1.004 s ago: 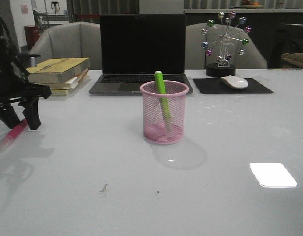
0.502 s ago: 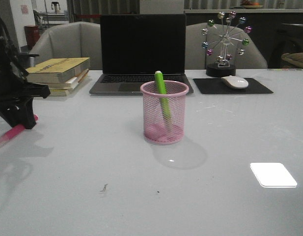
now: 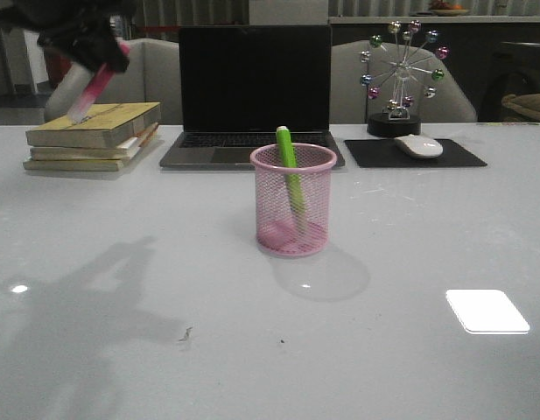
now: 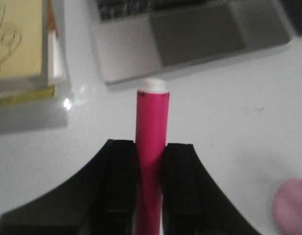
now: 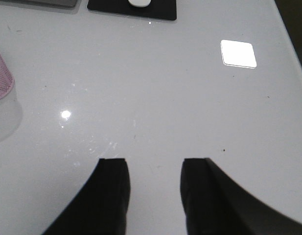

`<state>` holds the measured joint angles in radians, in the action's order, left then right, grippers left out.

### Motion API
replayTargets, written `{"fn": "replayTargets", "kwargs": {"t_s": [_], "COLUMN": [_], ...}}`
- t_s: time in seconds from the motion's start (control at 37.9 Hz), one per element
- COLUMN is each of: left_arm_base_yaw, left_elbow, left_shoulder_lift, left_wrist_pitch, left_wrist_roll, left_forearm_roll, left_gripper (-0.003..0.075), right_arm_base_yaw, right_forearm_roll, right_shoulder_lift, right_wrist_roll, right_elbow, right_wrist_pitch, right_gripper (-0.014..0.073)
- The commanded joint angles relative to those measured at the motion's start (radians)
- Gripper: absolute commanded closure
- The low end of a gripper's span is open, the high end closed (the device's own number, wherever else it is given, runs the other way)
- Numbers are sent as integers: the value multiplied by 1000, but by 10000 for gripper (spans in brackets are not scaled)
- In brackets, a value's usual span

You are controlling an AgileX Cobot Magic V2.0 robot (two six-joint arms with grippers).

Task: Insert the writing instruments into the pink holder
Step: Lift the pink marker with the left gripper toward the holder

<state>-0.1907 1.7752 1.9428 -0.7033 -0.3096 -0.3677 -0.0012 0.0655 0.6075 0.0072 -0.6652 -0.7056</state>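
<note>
Looking forward over the counter [image 3: 121,350], the left pincer [image 3: 101,63] hung high at the far left, above the stack of books [image 3: 94,136], clamped on the pink highlighter [image 3: 90,87], which slanted pale end down, while the green highlighter [image 3: 290,171] stood leaning inside the pink mesh cup [image 3: 293,199] in front of the laptop [image 3: 252,87]. From the left wrist, the pincer's two black fingers [image 4: 119,181] pressed both sides of the pink barrel, its pale tip pointing toward the laptop's edge. From the right wrist, the right pincer [image 5: 154,188] stood apart and empty over bare counter, the cup's base showing at the frame edge and the mouse [image 5: 139,3] on its pad beyond.
</note>
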Motion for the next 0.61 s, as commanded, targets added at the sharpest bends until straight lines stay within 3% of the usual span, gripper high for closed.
{"fn": "replayTargets", "kwargs": {"t_s": [0.0,0.26,0.58], "left_arm_base_yaw": [-66,-258,-425], "left_elbow": [32,3,-230], "left_shoulder_lift": [-104,-126,-126], "left_wrist_pitch": [135,391,800], "left_wrist_roll": [-44,-46,-46], "left_forearm_roll": [-49,-49,-118], "left_gripper": [629,629,629], "right_arm_base_yaw": [-5,-5,-5], "right_forearm_roll": [10,11,69], "right_shoulder_lift": [-2,-2,-2], "right_wrist_roll": [-7,-7,-7], "right_elbow": [-27,-27,-27], "right_wrist_pitch": [69,54,-11], "right_gripper": [211,211,211]}}
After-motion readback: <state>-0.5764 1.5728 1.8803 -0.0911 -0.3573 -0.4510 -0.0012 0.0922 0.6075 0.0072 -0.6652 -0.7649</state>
